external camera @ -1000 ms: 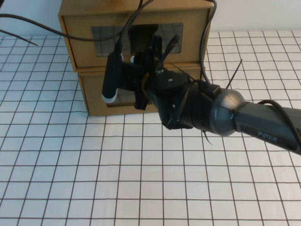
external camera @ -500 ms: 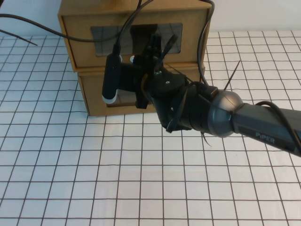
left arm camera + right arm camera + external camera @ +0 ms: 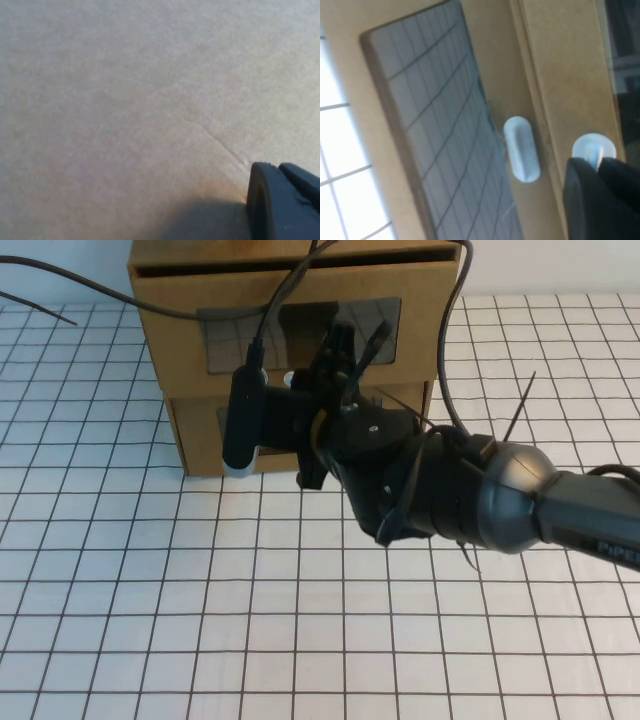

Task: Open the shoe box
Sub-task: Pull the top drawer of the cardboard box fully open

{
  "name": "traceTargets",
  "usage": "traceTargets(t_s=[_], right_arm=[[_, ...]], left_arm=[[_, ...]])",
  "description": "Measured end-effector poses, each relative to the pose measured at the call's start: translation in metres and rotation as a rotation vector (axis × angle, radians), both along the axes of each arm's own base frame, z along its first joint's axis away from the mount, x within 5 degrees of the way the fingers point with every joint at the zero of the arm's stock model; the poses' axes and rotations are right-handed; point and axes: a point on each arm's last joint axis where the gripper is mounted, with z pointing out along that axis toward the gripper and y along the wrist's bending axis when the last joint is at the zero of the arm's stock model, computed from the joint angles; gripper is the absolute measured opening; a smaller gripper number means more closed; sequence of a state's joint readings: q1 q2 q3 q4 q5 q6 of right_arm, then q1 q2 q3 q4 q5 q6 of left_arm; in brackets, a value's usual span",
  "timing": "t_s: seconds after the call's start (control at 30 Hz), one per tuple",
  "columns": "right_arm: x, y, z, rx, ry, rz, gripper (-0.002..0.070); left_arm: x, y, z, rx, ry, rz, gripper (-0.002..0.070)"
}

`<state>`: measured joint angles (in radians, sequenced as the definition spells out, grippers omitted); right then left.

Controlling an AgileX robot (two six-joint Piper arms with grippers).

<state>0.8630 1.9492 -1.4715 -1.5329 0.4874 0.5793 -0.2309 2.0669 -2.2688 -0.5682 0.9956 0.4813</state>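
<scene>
White gridded table (image 3: 150, 590) carries two cardboard shoe boxes (image 3: 180, 300), stacked at its far edge with their window fronts facing the robot. The right arm (image 3: 520, 505) reaches across to them. The right gripper (image 3: 338, 360) sits where the two fronts meet, its fingers drawn narrow around a small white knob (image 3: 593, 147); a second knob (image 3: 521, 148) lies just beside it. The left gripper (image 3: 282, 202) shows only in its own camera, close against a plain tan surface, and I cannot tell its state. Unless it braces the stack, a pull may drag both boxes forward instead of sliding a drawer out. The pinch could also slip off so small a knob.
</scene>
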Motion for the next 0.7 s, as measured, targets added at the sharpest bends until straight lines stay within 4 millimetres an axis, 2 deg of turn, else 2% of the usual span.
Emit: traceTargets(t_s=[0.2,0.47,0.7], right_arm=[[-0.018,0.000,0.001,0.013,0.026,-0.011,0.0011],[-0.053,-0.002,0.000,0.021,0.087,-0.021,0.0011],[-0.078,-0.010,0.000,0.029,0.136,-0.032,0.0011]], left_arm=[[0.000,0.000,-0.001,0.000,0.005,0.000,-0.0002],[0.004,-0.002,-0.006,-0.011,0.023,-0.005,-0.0002],[0.004,-0.002,-0.006,-0.013,0.024,-0.006,-0.0002]])
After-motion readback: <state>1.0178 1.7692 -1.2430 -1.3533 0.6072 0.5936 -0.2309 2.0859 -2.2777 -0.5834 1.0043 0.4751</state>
